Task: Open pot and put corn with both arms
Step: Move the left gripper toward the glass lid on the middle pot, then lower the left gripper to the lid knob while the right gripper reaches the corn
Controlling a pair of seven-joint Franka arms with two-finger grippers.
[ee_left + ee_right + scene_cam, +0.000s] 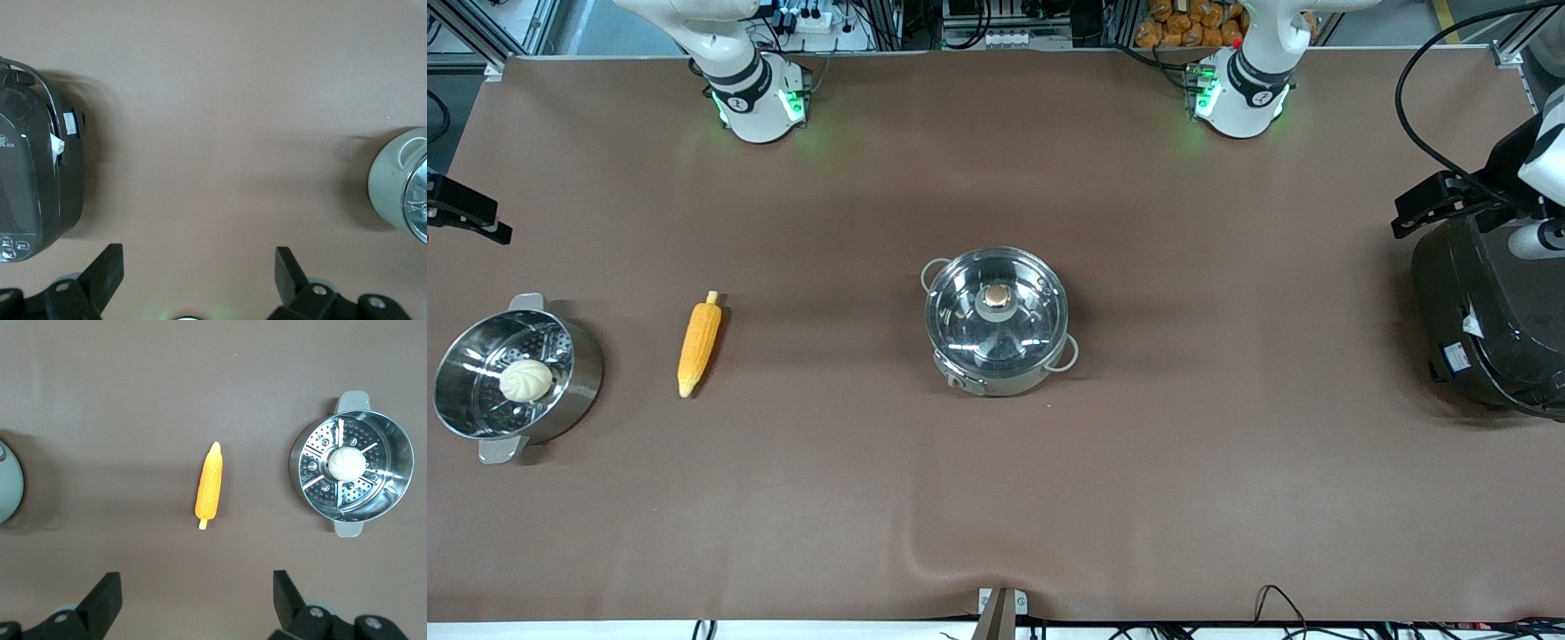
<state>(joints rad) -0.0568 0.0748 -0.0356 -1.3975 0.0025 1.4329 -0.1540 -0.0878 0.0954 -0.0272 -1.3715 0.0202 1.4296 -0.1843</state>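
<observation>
The steel pot [996, 322] stands at the table's middle with its glass lid on and the coppery knob [996, 298] on top. Its edge shows in the left wrist view [399, 183] and in the right wrist view [8, 483]. The corn [699, 342] lies on the mat beside the pot, toward the right arm's end; it also shows in the right wrist view [209, 487]. My left gripper [199, 257] is open and empty, high over bare mat between pot and rice cooker. My right gripper [197, 583] is open and empty, high over the mat near the corn.
A steel steamer pot [589, 364] with a white bun [527, 380] stands at the right arm's end, and shows in the right wrist view [351, 401]. A big black rice cooker [1485, 311] stands at the left arm's end, also in the left wrist view [33, 180].
</observation>
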